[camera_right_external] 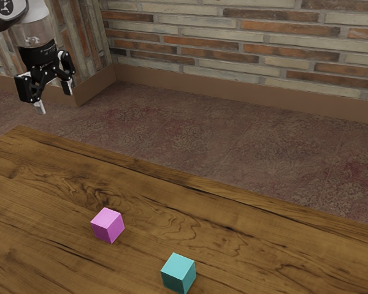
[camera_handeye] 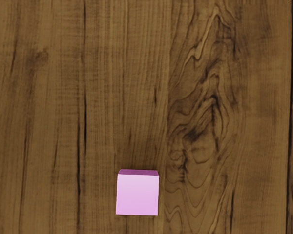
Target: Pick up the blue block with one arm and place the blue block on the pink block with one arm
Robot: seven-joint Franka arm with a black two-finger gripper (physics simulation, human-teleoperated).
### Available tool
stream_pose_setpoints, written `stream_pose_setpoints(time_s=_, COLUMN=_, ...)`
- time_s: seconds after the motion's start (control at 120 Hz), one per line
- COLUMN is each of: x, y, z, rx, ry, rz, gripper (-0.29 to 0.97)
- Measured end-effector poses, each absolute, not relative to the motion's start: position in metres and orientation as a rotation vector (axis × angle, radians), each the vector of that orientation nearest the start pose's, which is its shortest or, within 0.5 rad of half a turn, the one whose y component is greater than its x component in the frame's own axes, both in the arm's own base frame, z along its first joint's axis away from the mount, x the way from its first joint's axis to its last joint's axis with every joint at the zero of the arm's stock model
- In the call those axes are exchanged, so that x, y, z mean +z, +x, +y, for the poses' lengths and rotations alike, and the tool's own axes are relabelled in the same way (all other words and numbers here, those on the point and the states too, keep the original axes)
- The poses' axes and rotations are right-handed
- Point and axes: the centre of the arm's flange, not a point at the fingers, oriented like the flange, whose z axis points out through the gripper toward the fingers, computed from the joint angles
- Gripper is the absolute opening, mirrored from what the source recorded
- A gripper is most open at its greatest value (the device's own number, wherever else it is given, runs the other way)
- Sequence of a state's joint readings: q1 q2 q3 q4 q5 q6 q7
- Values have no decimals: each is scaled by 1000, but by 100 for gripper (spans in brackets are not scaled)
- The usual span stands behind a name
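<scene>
So the hand point(camera_right_external: 49, 92) is parked way up high at the exterior view's left, well above the counter point(camera_right_external: 43, 184). Its two fingers are spread apart with nothing between them, so nothing's been grabbed yet.

The blue block point(camera_right_external: 178, 273) sits on the wood near the front edge of the exterior view, off toward the right and well apart from the hand. The pink block point(camera_right_external: 107, 225) is near it, a bit farther back and to the exterior view's left, and the two aren't touching. Both look flat on the counter and neither is tipped.

The bit that matters: the blue block lies down and toward the exterior view's right from the hand, past the pink one. In the wrist view I see the pink block point(camera_handeye: 137, 193) on bare wood grain point(camera_handeye: 210, 97), so my guess is the hand is closer to being over the pink block than the blue one. It'd need to travel beyond pink before dropping down.

It's a cube, so there's no long axis to worry about. Just line the fingers up with a pair of flat sides.
</scene>
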State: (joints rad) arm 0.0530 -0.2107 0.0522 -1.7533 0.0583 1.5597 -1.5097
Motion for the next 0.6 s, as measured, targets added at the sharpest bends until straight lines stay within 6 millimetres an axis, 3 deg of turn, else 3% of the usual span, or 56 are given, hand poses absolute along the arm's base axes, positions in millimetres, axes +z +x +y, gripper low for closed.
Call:
stream_pose_setpoints(time_s=0.192, x=648, y=484, z=62, rx=102, ry=2176, rz=2296, gripper=68)
stream_pose_setpoints(time_s=0.242, x=639, y=486, z=66, rx=122, ry=2171, rz=2303, gripper=68)
stream_pose_setpoints(time_s=0.308, x=635, y=490, z=52, rx=142, ry=2190, rz=2259, gripper=68)
stream_pose_setpoints(time_s=0.342, x=624, y=491, z=43, rx=121, ry=2217, rz=2246, gripper=68)
stream_pose_setpoints(time_s=0.408, x=593, y=495, z=-6, rx=48, ry=2339, rz=2158, gripper=68)
stream_pose_setpoints(time_s=0.45, x=570, y=504, z=-24, rx=-21, ry=2389, rz=2115, gripper=68)
stream_pose_setpoints(time_s=0.6, x=506, y=530, z=-45, rx=-202, ry=2583, rz=1895, gripper=67)
